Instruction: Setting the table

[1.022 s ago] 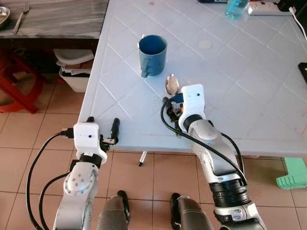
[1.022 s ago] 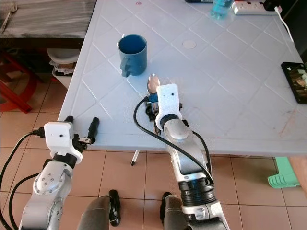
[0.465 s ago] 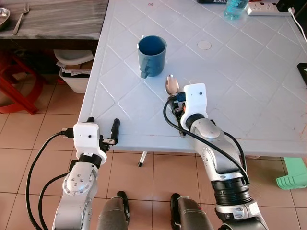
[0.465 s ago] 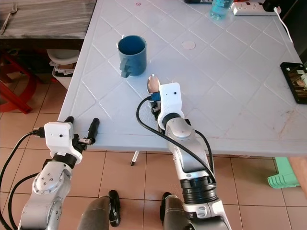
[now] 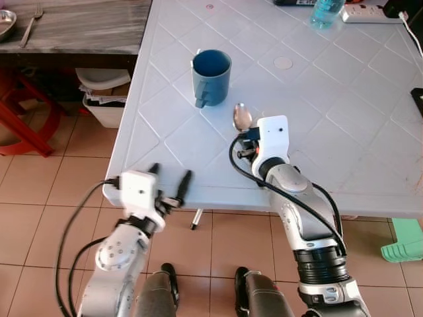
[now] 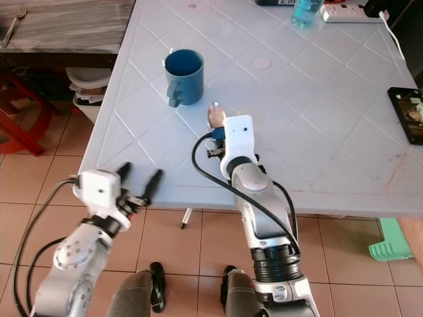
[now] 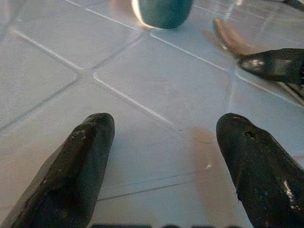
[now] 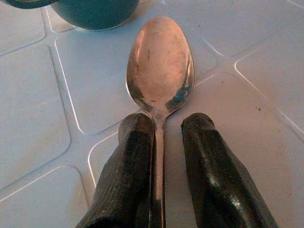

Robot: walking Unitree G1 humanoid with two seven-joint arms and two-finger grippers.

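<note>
A blue mug (image 5: 211,74) stands on the pale blue table (image 5: 330,99), near its left side. Just right of the mug lies a metal spoon (image 5: 242,117), bowl pointing away from me. My right gripper (image 8: 167,124) rests low on the table behind the spoon's bowl. Its two fingers (image 8: 135,142) are closed in on either side of the spoon's handle. My left gripper (image 5: 169,176) hovers at the table's front edge, open, with nothing between its fingers (image 7: 76,166). In the left wrist view the mug (image 7: 161,9) and spoon (image 7: 232,40) lie ahead.
A water bottle (image 5: 325,10) and a power strip (image 5: 367,10) sit at the table's far end, and a phone (image 6: 410,112) at its right edge. A darker side table (image 5: 79,23) holds a fork (image 5: 30,23). Below it are a bin (image 5: 102,92) and a red stool (image 5: 23,115).
My left gripper has swung right, over the table's front edge. My right gripper and the spoon have edged slightly to the right.
</note>
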